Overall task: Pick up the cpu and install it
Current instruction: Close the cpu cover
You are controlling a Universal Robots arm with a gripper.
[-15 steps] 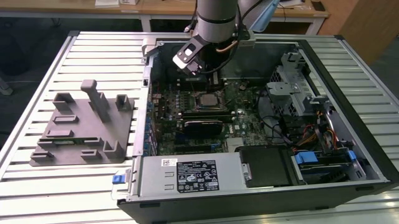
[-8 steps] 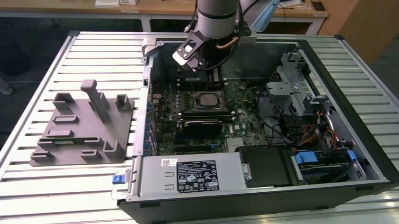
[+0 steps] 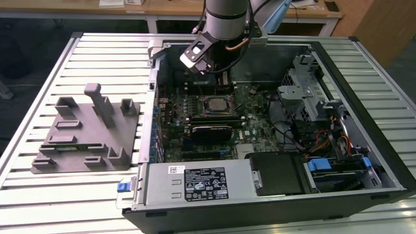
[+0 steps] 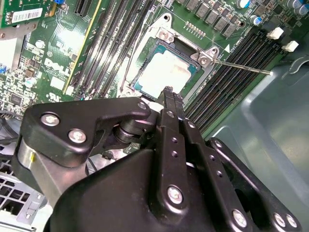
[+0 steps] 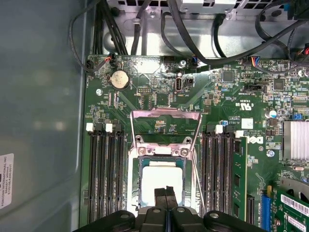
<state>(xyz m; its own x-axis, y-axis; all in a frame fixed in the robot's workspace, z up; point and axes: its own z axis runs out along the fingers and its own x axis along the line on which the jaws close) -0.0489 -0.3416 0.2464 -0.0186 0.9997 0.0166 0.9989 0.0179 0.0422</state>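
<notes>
The gripper (image 5: 165, 192) is clenched on nothing: in both wrist views its two black fingers (image 4: 170, 104) lie pressed together along one seam. Directly under their tips, and reaching a little ahead of them, lies the cpu (image 5: 161, 175). It is seated flat in the socket (image 5: 139, 183) on the board (image 5: 145, 92), with its shiny metal top facing up toward the gripper. I cannot tell whether the tips touch the metal or hover just over it (they overlap the cpu's near edge in both wrist views).

The cpu looks close to square, so no long axis stands out. Its edges run parallel with the socket frame and with the memory slots (image 5: 104, 179), which flank the socket on either side of the fingers. No corner mark can be made out on it.

Beyond the cpu from the fingertips, the load plate (image 5: 166, 126) is flipped open and lies back on the board, leaving the cpu uncovered. A thin lever (image 4: 241, 65) juts from one socket corner across the neighbouring slots.

In the exterior view the arm (image 3: 226, 17) reaches down into the open case (image 3: 364, 146), with the gripper low over the board near the socket. A grey tray (image 3: 85, 131) (upright posts on it) sits well apart from the gripper. It is outside the case toward the exterior view's left, on the slatted table (image 3: 39, 195).
</notes>
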